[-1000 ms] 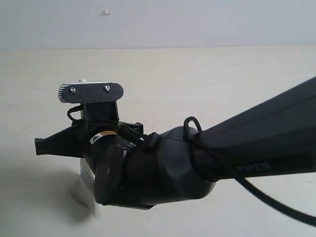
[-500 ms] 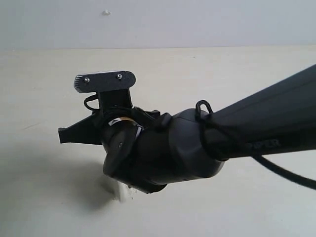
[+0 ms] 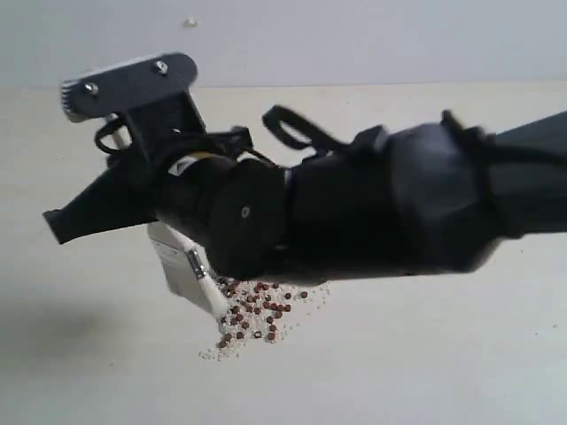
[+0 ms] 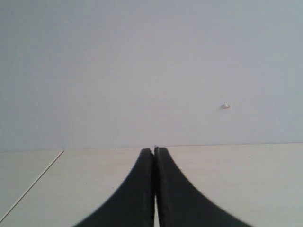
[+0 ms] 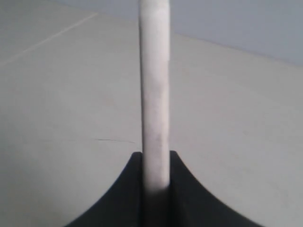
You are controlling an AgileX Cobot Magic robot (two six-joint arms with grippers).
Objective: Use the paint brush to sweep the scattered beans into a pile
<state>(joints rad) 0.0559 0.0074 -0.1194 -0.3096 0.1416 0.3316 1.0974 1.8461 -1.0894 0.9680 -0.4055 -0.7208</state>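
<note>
The paint brush (image 3: 182, 266) hangs under my right arm (image 3: 372, 212), its whitish bristles (image 3: 215, 306) lifted off the table, in front of the left edge of the beans (image 3: 259, 317). The reddish-brown beans and whitish grains lie in one loose pile on the pale table. In the right wrist view my right gripper (image 5: 156, 161) is shut on the pale brush handle (image 5: 155, 94), which stands edge-on between the jaws. My left gripper (image 4: 155, 150) is shut with nothing in it, hovering over bare table, and does not show in the exterior view.
The pale table (image 3: 425, 354) runs back to a grey wall (image 3: 354, 35) with a small white speck (image 3: 190, 22) on it. A thin seam line (image 4: 31, 184) crosses the table near the left gripper. My right arm hides much of the table's middle.
My right arm has lifted and swung, and its wrist has turned. The brush head moved right and then up. The beans, hidden behind the arm before, now show beside the bristles.
</note>
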